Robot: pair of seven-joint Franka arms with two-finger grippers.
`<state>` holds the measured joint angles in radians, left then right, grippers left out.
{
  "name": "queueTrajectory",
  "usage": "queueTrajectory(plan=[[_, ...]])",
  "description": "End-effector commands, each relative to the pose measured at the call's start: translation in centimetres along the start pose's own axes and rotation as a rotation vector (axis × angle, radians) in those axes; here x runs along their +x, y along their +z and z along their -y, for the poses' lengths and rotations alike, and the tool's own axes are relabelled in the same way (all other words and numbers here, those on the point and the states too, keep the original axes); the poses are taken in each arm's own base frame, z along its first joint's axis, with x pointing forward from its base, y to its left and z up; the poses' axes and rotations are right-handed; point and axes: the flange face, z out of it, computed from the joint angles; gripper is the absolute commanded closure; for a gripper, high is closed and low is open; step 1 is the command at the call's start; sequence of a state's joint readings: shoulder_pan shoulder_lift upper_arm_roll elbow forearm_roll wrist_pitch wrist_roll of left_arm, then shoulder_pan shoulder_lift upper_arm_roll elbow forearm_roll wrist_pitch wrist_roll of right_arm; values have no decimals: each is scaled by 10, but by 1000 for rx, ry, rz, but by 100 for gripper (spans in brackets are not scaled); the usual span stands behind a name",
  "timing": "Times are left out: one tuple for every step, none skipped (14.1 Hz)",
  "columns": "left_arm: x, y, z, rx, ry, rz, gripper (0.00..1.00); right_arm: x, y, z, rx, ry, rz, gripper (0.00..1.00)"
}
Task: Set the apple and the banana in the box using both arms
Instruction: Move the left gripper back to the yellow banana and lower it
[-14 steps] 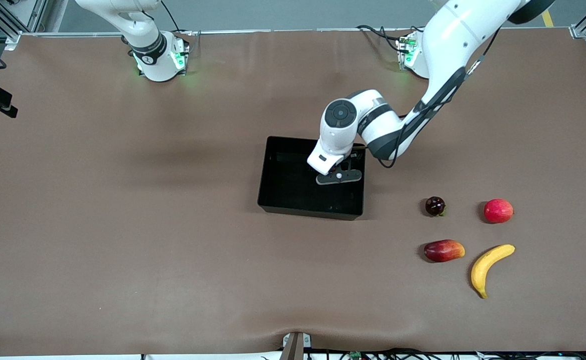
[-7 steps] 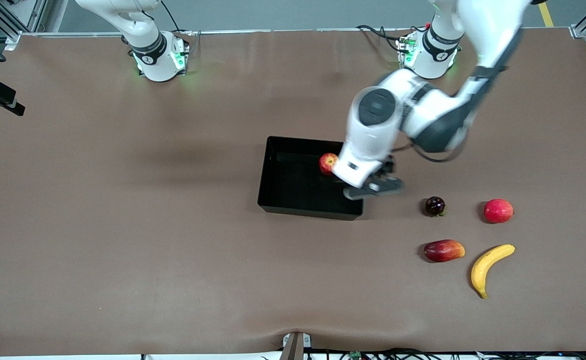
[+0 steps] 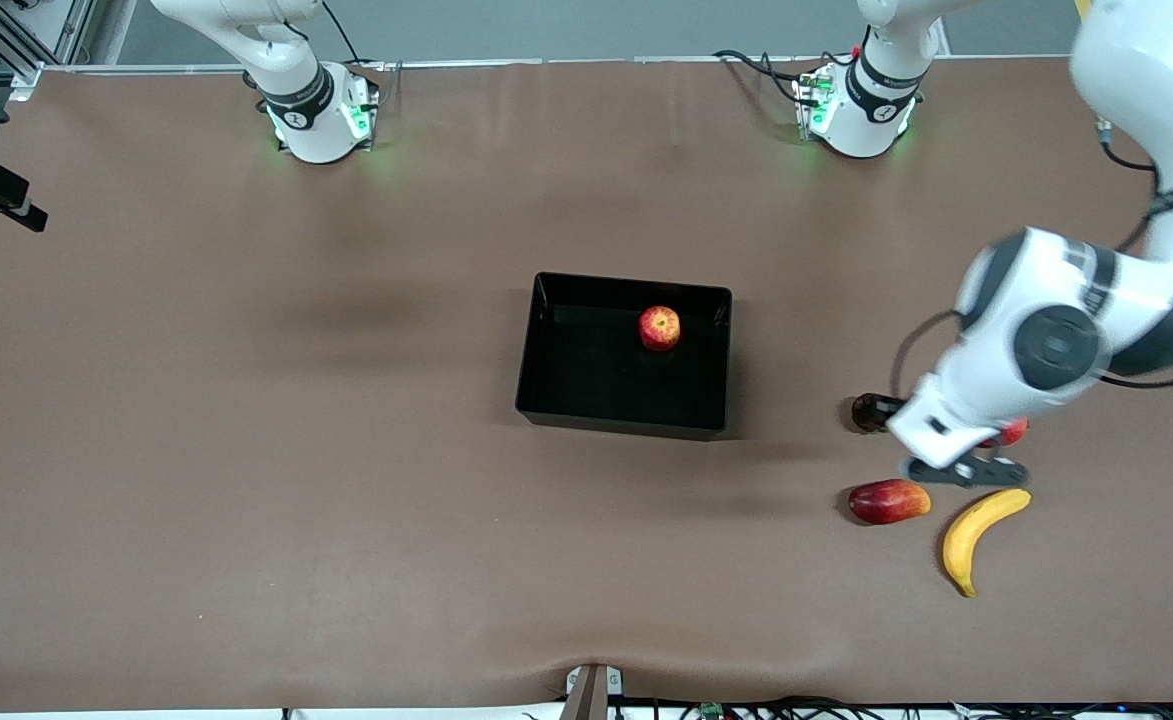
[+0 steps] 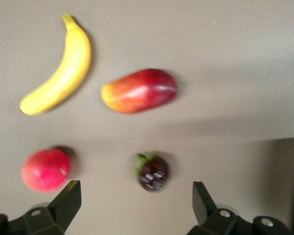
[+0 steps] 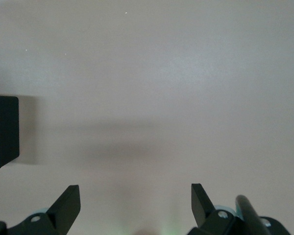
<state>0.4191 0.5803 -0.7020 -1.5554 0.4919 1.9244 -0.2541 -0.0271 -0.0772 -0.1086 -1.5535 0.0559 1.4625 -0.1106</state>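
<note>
Brown surface [image 3: 246, 450], black box [image 3: 536, 350] mid-surface, apple [image 3: 659, 327] inside it near the wall farthest from the front camera. Left gripper [image 3: 961, 470] hangs toward the left arm's end from the box, jaws wide and empty, over the pinkish-red fruit [image 4: 45, 169] and dark berry [image 4: 153, 172]; banana [image 3: 976, 535] and mango-shaped fruit [image 3: 888, 500] lie outside the jaws, nearer the front camera. Right gripper [image 5: 134, 208] waits, jaws wide, empty.

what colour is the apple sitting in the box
Red with yellowish streaks; the apple shows best in the front view, lying in the black box.
</note>
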Motion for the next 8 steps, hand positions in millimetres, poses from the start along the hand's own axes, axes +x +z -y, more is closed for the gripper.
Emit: queueTrajectory(plan=[[10,36,51,-13,139,-49,0,-1,-8,-7,-10,1,-10,0],[13,49,72,-27,193,-81,0,0,-7,-10,-16,6,-10,0],[16,60,89,-40,256,-114,0,-1,-7,-15,-28,17,-7,0],[20,75,98,-56,329,-140,0,-2,-7,-18,-27,21,-5,0],[19,91,115,-49,378,-147,0,-2,-7,-19,-28,19,-4,0],[20,105,128,-33,434,-152,0,-2,-8,-20,-30,25,-10,0],[25,110,133,-16,508,-187,0,3,-4,-26,-31,38,1,0],[28,122,141,-7,585,-207,0,4,-8,-28,-30,43,-8,0]])
